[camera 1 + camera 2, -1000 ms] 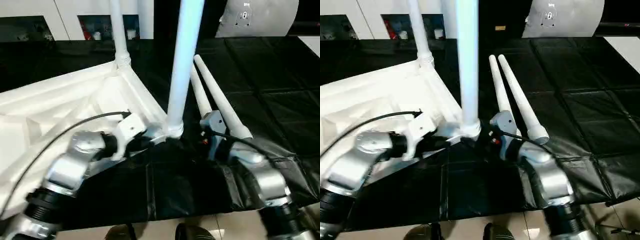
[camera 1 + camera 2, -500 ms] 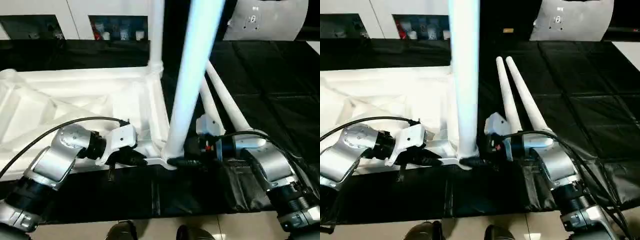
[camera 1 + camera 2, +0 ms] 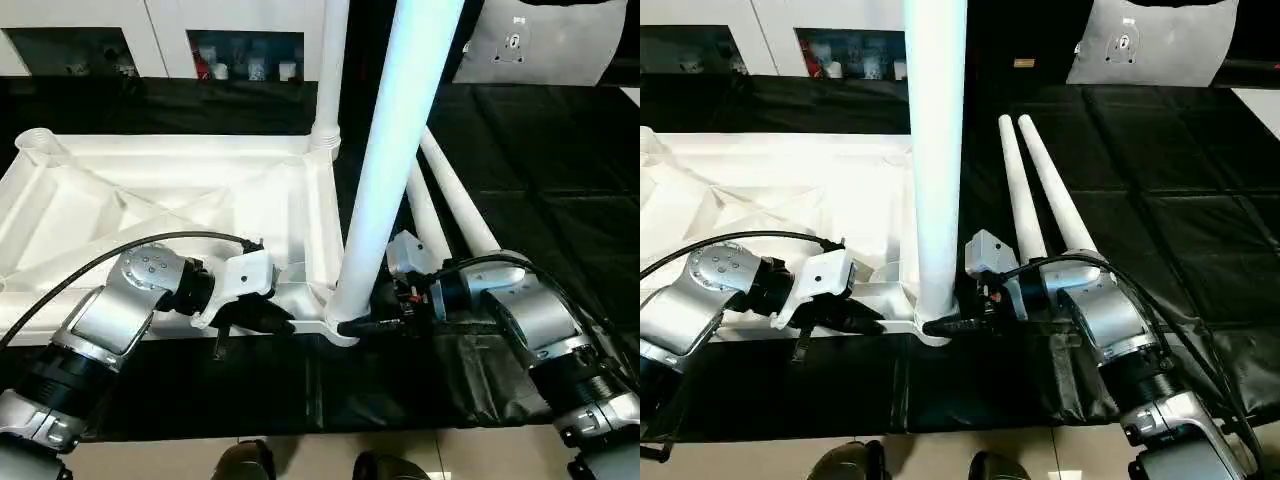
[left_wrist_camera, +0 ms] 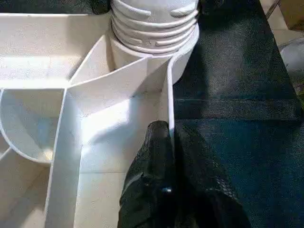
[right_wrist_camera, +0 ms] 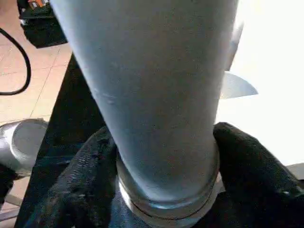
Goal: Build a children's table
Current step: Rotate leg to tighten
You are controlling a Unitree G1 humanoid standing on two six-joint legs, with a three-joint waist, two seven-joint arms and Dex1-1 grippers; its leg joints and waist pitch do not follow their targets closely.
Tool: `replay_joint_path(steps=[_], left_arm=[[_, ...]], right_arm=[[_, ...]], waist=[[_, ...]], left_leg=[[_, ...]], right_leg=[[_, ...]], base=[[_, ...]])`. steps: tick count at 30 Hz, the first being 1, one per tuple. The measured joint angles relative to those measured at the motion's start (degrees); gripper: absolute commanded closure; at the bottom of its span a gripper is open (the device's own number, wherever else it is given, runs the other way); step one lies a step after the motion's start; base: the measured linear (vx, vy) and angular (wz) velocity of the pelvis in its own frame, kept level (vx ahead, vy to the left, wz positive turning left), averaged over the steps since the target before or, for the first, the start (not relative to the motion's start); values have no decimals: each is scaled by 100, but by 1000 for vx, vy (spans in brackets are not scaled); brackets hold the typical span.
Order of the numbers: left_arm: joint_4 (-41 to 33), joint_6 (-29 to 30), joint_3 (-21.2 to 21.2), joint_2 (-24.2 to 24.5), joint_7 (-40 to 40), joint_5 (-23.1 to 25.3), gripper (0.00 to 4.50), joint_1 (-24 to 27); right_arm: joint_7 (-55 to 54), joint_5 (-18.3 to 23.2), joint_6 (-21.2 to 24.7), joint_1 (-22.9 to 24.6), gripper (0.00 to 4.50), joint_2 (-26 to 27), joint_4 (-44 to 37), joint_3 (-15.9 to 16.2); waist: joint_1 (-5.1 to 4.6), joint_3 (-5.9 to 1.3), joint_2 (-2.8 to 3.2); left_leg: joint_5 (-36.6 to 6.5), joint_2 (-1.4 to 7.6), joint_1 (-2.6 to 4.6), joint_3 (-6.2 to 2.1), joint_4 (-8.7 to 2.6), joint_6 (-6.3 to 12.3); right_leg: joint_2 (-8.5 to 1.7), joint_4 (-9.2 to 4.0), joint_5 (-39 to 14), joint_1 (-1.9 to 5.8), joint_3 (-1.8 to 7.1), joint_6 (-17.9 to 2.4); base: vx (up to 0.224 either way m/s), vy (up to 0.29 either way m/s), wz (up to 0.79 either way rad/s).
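Left gripper [image 4: 164,156] pinches the white ribbed plastic tabletop's [image 3: 150,190] rim beside the upright white tube leg [image 3: 385,180]; right gripper [image 5: 161,156] clamps that leg's base.

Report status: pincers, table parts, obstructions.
Left pincer shut on tabletop rim. Right pincer around near leg base. Two spare legs lie beside it.

Silver forearms [image 3: 120,315], black cables [image 3: 150,245]

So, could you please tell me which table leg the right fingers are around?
The near upright leg, standing in the tabletop's front corner socket; the right fingers flank its base.
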Motion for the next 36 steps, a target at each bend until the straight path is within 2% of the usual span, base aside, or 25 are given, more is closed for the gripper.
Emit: replay_joint_path(steps=[7, 11, 15, 18, 21, 25, 29, 30, 31, 33, 36], left_arm=[[-38, 90, 29, -46, 69, -3, 450, 36], [-246, 742, 266, -331, 487, -106, 450, 218], [-295, 1483, 523, -850, 1351, 1, 450, 233], [-367, 1979, 655, -1345, 1993, 116, 450, 233], [-439, 2348, 728, -1789, 2596, 234, 450, 232], [-490, 2670, 841, -2301, 3402, 432, 450, 190], [-535, 2861, 851, -2571, 3800, 516, 450, 147], [-535, 2868, 842, -2582, 3814, 527, 450, 134], [-537, 2871, 830, -2581, 3816, 534, 450, 126], [-566, 2868, 797, -2558, 3815, 553, 450, 115], [-571, 2797, 766, -2470, 3818, 601, 450, 87]], right_arm=[[-74, 14, 62, 183, 180, 31, -143, -86], [-791, 152, 501, 673, 182, 236, -623, -389], [-2222, -42, 954, 985, 182, 823, -892, -837], [-3311, -253, 1255, 1110, 183, 1340, -1071, -1116], [-4267, -461, 1407, 1126, 183, 1829, -1135, -1278], [-5498, -789, 1525, 951, 183, 2523, -1005, -1467], [-6085, -951, 1548, 808, 183, 2782, -892, -1515], [-6087, -951, 1544, 794, 148, 2782, -880, -1526], [-6086, -951, 1530, 786, 148, 2779, -871, -1528], [-6072, -953, 1489, 796, 111, 2763, -880, -1528], [-5797, -944, 1482, 868, 92, 2713, -971, -1507]], waist=[[17, 0, 1], [14, 0, 2], [-49, 4, 5], [-163, 6, 6], [-205, 4, 5], [-260, 4, 11], [-298, 5, 14], [-298, 5, 14], [-298, 5, 14], [-294, 4, 13], [-296, 3, 11]], left_leg=[[0, 0, 1, 0, 0, 0], [-13, -3, 6, 3, 1, -23], [-12, -5, 67, 11, 1, -28], [-13, -15, 90, 12, -23, -29], [-12, -25, 94, 11, -81, -29], [-12, -31, 87, 11, -89, -30], [-12, -45, 79, 11, -105, -30], [-12, -47, 79, 12, -104, -30], [-12, -47, 79, 12, -105, -29], [-11, -47, 78, 12, -105, -29], [-11, -44, 76, 12, -106, -29]], right_leg=[[0, 1, -2, 2, 0, -3], [-4, 1, 1, 7, 4, -12], [-4, 0, -16, 46, 19, 17], [-8, -30, -23, 54, 26, 28], [-8, -101, -23, 56, 23, 29], [-7, -143, -23, 55, 26, 29], [-9, -185, -22, 57, 40, 28], [-10, -185, -22, 58, 43, 27], [-10, -185, -20, 58, 43, 26], [-10, -182, -1, 57, 42, 23], [-9, -177, 58, 50, 38, 23]], base=[[0, 0, 0], [0, 0, 0], [0, 0, 0], [0, 0, 0], [0, 0, 0], [0, 0, 0], [0, 0, 0], [0, 0, 0], [0, 0, 0], [0, 0, 0], [0, 0, 0]])
